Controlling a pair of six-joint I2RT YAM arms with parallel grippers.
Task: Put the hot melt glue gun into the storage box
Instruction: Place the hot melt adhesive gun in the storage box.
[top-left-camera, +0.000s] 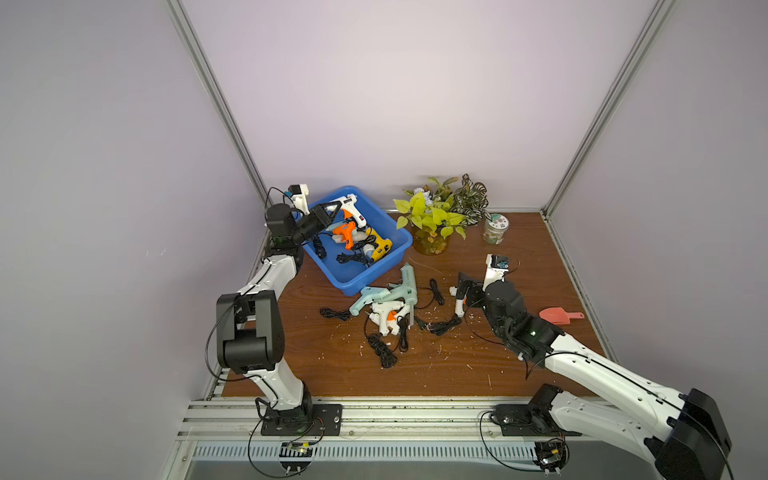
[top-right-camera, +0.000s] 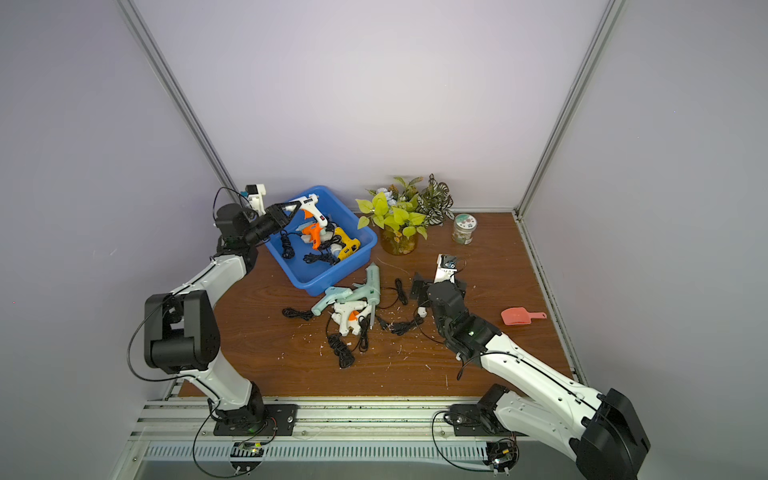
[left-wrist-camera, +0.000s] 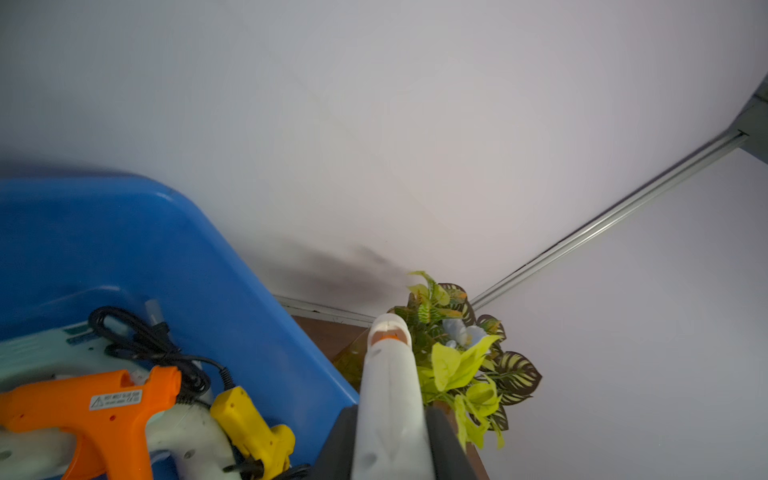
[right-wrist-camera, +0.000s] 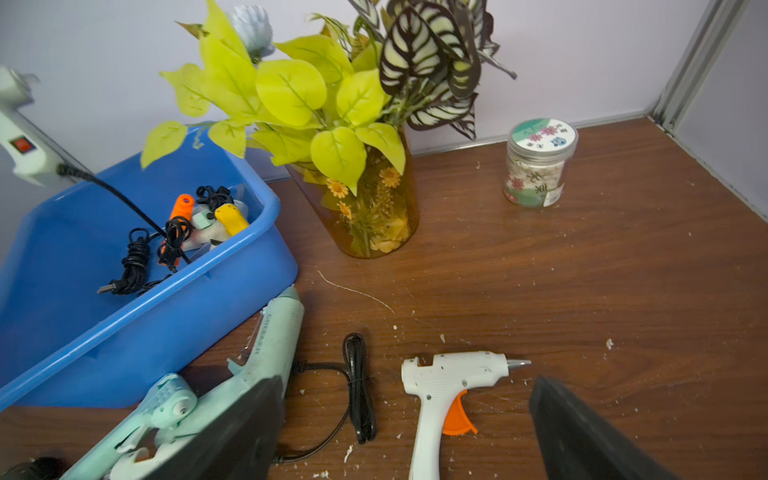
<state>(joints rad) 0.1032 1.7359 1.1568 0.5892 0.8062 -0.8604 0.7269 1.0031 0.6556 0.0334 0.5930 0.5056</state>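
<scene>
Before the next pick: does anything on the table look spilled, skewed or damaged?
White crumbs litter the table around the gun pile; a pale strand lies near the vase, possibly dried glue. The box sits skewed to the table edge. No visible damage.

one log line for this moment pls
left hand: shut on white glue gun, above blue box | right hand: open over second glue gun on table | step: release not yet done

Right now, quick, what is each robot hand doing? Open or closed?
Left gripper: shut on the white glue gun, above the storage box.
Right gripper: jaws open, holding nothing.
</scene>
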